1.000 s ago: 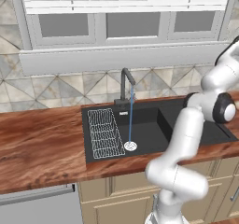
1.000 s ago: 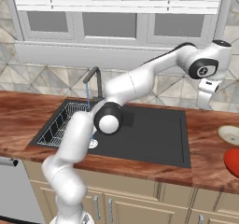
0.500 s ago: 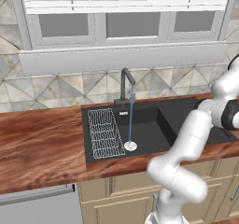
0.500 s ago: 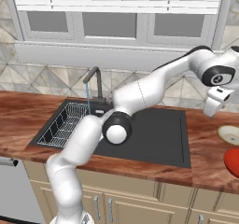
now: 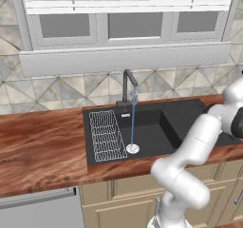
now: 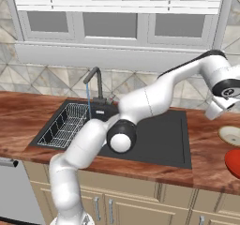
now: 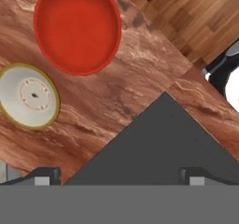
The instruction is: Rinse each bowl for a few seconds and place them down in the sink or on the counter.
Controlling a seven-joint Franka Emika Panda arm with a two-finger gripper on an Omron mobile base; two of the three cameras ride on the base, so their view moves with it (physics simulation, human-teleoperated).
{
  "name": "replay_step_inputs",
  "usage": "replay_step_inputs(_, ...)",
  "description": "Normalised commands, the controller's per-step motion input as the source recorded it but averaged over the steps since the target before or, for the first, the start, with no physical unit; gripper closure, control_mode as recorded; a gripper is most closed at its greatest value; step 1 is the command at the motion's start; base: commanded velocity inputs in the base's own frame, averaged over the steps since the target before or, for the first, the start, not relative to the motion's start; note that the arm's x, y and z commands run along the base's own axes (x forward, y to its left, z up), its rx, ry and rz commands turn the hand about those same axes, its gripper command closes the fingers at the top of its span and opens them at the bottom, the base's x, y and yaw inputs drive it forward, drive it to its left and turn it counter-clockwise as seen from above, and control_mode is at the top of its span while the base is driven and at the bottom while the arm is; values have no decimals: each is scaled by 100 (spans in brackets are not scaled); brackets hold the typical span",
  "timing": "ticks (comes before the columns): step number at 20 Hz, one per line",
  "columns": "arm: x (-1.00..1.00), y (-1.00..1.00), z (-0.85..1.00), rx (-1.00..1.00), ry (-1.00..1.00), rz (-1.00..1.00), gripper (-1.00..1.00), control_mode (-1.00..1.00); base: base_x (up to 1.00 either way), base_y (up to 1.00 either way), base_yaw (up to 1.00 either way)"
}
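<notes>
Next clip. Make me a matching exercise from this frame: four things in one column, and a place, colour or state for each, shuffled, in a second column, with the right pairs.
Column one:
1. red bowl
2. cream bowl
3. faucet
4. end effector

Column two:
A. running water into the sink
B. open, holding nothing
C. on the counter, tan rim, beside another bowl
D. on the counter, glossy and all one colour

Pairs: 1-D, 2-C, 3-A, 4-B
</notes>
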Motion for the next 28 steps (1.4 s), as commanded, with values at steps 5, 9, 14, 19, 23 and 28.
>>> replay_step_inputs(5, 14, 46, -84, -24, -19, -21, -100, -100, 0, 0, 0)
replay_step_inputs(9, 30, 47, -83, -31, -17, -27, -100, -100, 0, 0, 0)
replay_step_inputs(14, 43, 22, -68, -34, -9, -29, -100, -100, 0, 0, 0)
replay_step_inputs(19, 17, 0, -37, -28, 0, -32, -100, -100, 0, 0, 0)
replay_step_inputs(23, 2, -9, -13, -16, 14, -32, -100, -100, 0, 0, 0)
replay_step_inputs(28, 2, -4, 0, -4, 24, -26, -100, -100, 0, 0, 0)
